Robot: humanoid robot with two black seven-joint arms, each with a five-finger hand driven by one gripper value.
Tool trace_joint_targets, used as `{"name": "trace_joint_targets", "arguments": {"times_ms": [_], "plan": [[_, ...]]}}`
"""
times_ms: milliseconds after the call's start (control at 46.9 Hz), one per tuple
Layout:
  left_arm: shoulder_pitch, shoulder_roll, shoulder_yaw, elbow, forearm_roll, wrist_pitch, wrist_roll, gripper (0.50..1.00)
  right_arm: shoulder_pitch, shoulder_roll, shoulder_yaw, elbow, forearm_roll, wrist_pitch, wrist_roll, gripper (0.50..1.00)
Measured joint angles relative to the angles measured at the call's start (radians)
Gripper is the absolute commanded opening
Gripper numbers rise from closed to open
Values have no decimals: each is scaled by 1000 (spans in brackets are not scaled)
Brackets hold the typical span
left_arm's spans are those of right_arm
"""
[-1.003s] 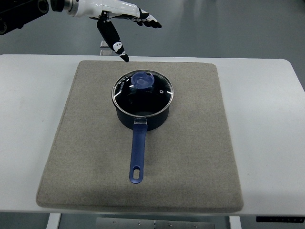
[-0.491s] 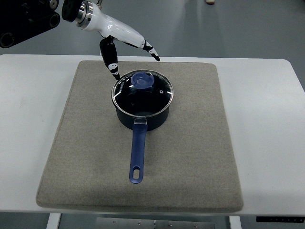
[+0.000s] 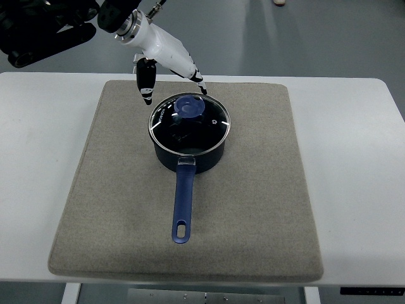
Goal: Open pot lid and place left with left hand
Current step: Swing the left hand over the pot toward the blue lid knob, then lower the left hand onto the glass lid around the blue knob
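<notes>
A dark blue saucepan [image 3: 188, 149] stands on the grey felt mat [image 3: 253, 209], its long blue handle [image 3: 182, 204] pointing toward the near edge. A glass lid [image 3: 209, 123] with a round blue knob [image 3: 189, 106] covers it. My left hand [image 3: 174, 94] reaches in from the upper left, white with black fingertips, and hovers just behind the lid's far rim. Its thumb [image 3: 147, 82] hangs down at the left and its fingers [image 3: 197, 80] point down at the right, spread apart and holding nothing. The hand is a short way from the knob.
The mat lies on a white table [image 3: 361, 164] with bare mat to the left of the pot [image 3: 107, 177]. Grey floor lies beyond the far table edge.
My left hand has come down and toward the pot, its fingers turning from pointing right to pointing down over the lid's far rim. Pot and lid have not moved.
</notes>
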Motion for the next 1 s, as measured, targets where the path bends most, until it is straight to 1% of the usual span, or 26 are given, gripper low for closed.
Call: {"name": "trace_joint_targets", "arguments": {"times_ms": [149, 235, 470, 832, 1003], "plan": [[12, -7, -7, 3, -43, 57, 0, 981, 0, 0, 0, 0, 0, 0, 0, 917], [16, -7, -8, 3, -99, 66, 0, 984, 0, 0, 0, 0, 0, 0, 0, 917], [32, -7, -3, 0, -113, 64, 0, 988, 0, 0, 0, 0, 0, 0, 0, 917], [31, -6, 2, -33, -101, 14, 0, 988, 0, 0, 0, 0, 0, 0, 0, 917], [32, -6, 3, -31, -101, 11, 0, 988, 0, 0, 0, 0, 0, 0, 0, 917]]}}
